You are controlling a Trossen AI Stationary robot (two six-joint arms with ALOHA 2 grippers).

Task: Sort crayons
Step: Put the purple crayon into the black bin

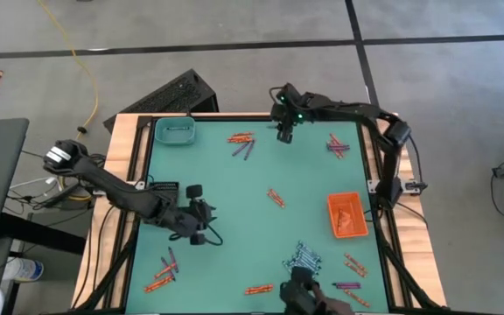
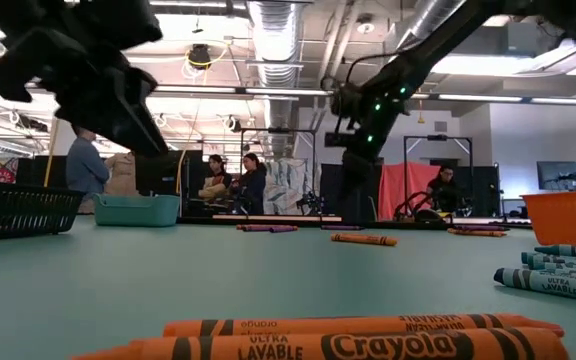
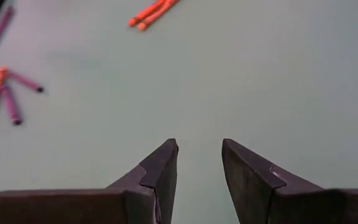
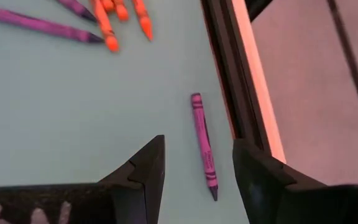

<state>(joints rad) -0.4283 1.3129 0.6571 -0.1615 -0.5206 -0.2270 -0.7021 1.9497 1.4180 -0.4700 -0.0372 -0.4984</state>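
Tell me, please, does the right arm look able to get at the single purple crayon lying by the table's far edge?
Probably yes. The right gripper hangs just above the purple crayon with its fingers open, and the crayon lies alone on bare mat, though the table's edge rail runs close beside it.

Teal tray (image 1: 176,131) far-left corner; orange tray (image 1: 347,215) right; black tray (image 2: 13,211) left.

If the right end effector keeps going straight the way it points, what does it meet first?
Most likely the purple crayon lying between the open fingers of the right end effector, beside the table's edge rail; depth is unclear.
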